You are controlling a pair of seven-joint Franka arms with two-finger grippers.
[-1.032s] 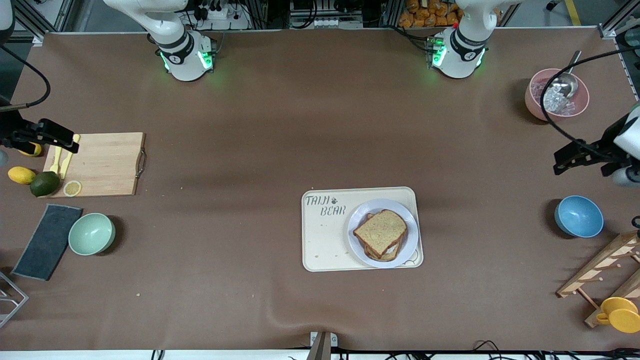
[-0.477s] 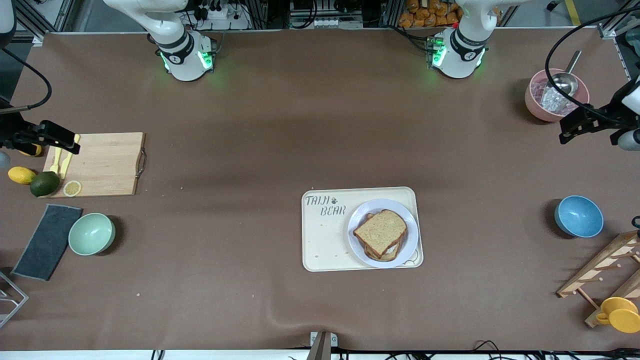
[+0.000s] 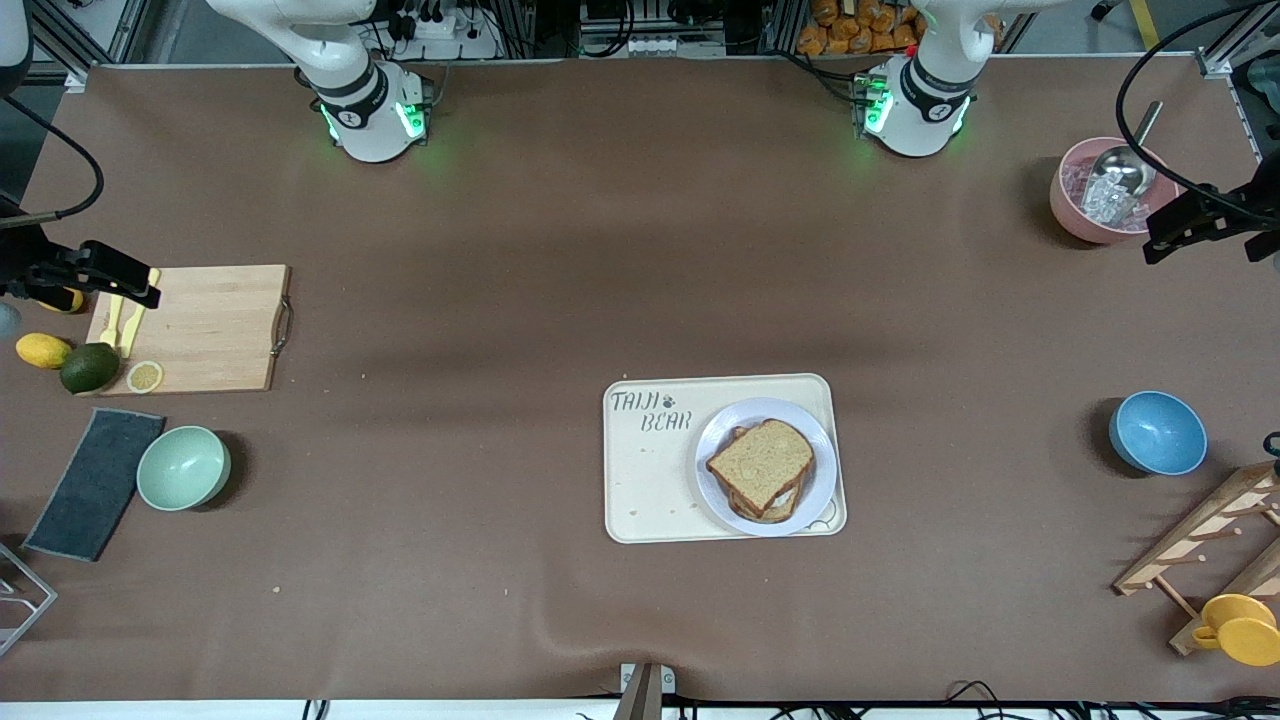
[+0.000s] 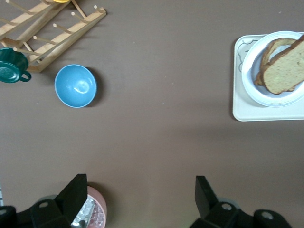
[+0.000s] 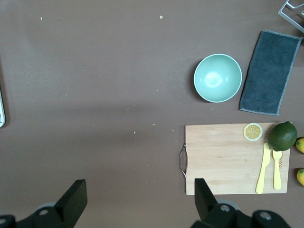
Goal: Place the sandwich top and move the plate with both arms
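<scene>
The sandwich top (image 3: 760, 462), a brown bread slice, lies on the stacked sandwich on the pale plate (image 3: 822, 478). The plate sits on the cream bear tray (image 3: 650, 490), at the end toward the left arm. Plate (image 4: 251, 88) and bread (image 4: 285, 73) also show in the left wrist view. My left gripper (image 3: 1165, 240) is open and empty, up over the table beside the pink bowl; its wrist view shows the jaws wide apart (image 4: 140, 190). My right gripper (image 3: 125, 280) is open and empty (image 5: 137, 194), waiting over the edge of the cutting board.
A pink bowl (image 3: 1112, 190) with ice and a metal scoop, a blue bowl (image 3: 1157, 432), a wooden rack (image 3: 1200, 540) and a yellow cup (image 3: 1240, 628) stand at the left arm's end. A cutting board (image 3: 210, 328), mint bowl (image 3: 183, 467) and dark cloth (image 3: 95, 483) lie at the right arm's end.
My left gripper has moved away from the blue bowl toward the robots' bases and now hangs beside the pink bowl. The right arm, plate and sandwich have not moved.
</scene>
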